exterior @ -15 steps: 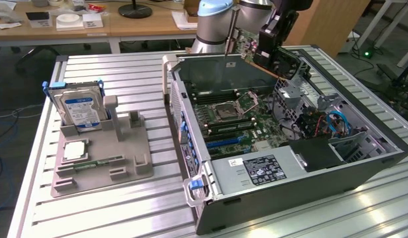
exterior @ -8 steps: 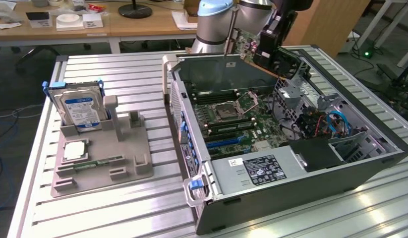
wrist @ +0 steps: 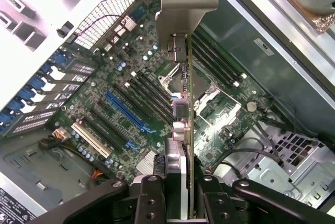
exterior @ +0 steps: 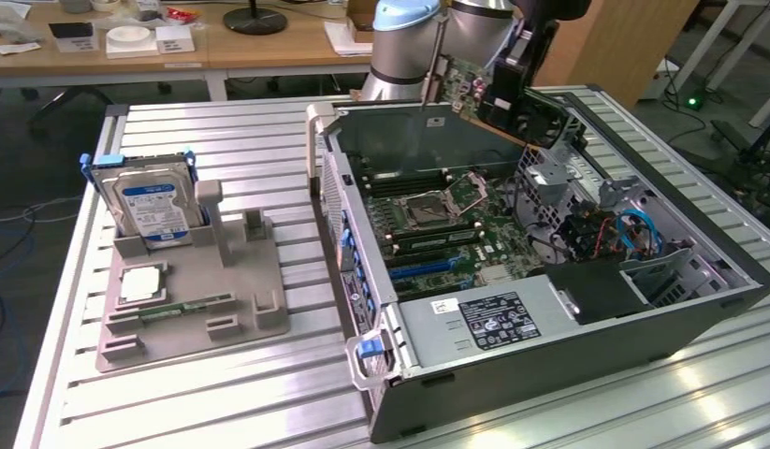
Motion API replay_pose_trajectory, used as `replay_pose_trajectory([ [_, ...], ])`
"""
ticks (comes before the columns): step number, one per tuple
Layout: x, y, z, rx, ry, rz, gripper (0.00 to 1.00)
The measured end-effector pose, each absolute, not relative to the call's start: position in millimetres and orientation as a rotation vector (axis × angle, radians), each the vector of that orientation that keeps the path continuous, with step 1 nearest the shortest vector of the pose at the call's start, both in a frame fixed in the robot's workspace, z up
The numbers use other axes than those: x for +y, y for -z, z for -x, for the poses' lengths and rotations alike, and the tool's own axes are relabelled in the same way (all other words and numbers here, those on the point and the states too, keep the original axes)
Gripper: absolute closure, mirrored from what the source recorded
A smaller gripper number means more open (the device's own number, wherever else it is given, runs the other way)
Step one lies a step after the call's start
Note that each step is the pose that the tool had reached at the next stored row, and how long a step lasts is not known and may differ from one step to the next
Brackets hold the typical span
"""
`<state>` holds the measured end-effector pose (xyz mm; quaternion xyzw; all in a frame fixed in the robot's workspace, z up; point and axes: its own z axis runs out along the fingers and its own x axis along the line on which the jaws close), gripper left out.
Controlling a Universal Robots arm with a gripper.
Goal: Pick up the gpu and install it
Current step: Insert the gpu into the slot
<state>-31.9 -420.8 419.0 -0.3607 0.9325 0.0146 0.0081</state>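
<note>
Item: gpu (wrist: 177, 167), lifted and held over the open case (exterior: 684, 313); not yet seated.

Gripper (wrist: 180, 205) jaws are closed on the middle of the card, which is clamped between them. Pickup looks done; install is left. The card hangs above the motherboard (wrist: 131, 72), apparently clear of every slot, with the blue slot (wrist: 125, 111) below and to one side of the jaws. Appearance: thin flat board, edge-on, running straight out from the jaws; green circuit face, small finned block near the grip, silver-grey bracket (wrist: 180, 4) at the far end.
</note>
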Motion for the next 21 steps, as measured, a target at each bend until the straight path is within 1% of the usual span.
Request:
replay_pose_trajectory([
  [21, -421.3, -418.9, 31.9, 2.828, -0.047, 1.334, 0.72],
])
